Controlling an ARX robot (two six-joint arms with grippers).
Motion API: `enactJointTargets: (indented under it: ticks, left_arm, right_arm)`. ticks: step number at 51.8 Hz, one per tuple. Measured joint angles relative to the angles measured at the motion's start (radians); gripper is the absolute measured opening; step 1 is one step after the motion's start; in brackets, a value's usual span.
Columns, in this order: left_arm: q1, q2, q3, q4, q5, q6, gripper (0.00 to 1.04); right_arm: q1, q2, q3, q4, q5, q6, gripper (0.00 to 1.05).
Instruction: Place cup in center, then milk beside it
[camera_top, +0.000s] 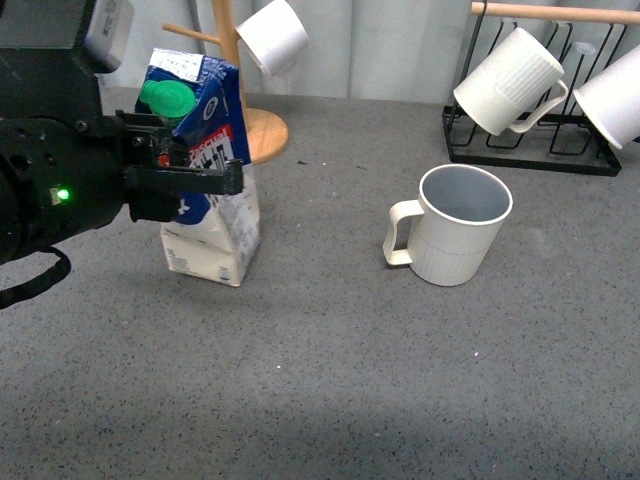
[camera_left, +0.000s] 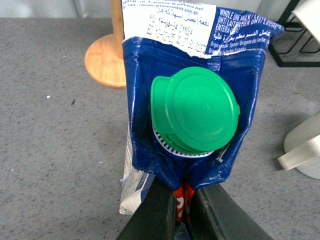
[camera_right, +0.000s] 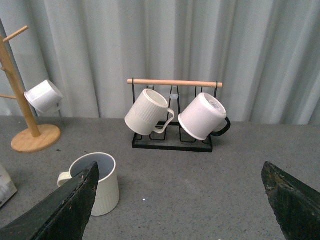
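Left gripper (camera_top: 205, 165) clamped on the milk (camera_top: 218, 235) near its green-capped top, carton base on the tabletop (camera_top: 320, 380) at left. Cup (camera_top: 460, 225) upright right of it, well apart, handle toward carton. Right gripper (camera_right: 180, 172) spread wide, empty

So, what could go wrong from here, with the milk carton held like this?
1. The left gripper pinches the milk high up, just by its green cap, and the carton leans in the front view; it may slip or swing when carried.
2. The handle of the cup points toward the milk; setting the carton down on that side could knock the handle and shift the cup.
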Motion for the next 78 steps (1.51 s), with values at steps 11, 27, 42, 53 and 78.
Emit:
enactJointTargets:
  ticks: [11,27,42,53,78]
  left_arm:
    - [-0.123,0.058,0.071,0.0,-0.043,-0.028,0.05]
    - [-0.192,0.114,0.168,-0.027,-0.066,-0.043,0.05]
    - [-0.227,0.148,0.209,-0.039,-0.077,-0.05,0.05]
    - [-0.227,0.156,0.212,-0.051,-0.059,-0.06,0.14]
    - [-0.199,-0.008,0.15,-0.038,-0.037,-0.104,0.98]
  right_arm:
    - [0.0,0.0,0.0,0.0,0.0,0.0,0.95]
    - [0.0,0.0,0.0,0.0,0.0,0.0,0.95]
    - [0.0,0.0,0.0,0.0,0.0,0.0,0.95]
    - [0.0,0.0,0.0,0.0,0.0,0.0,0.95]
    - [0.0,0.0,0.0,0.0,0.0,0.0,0.95]
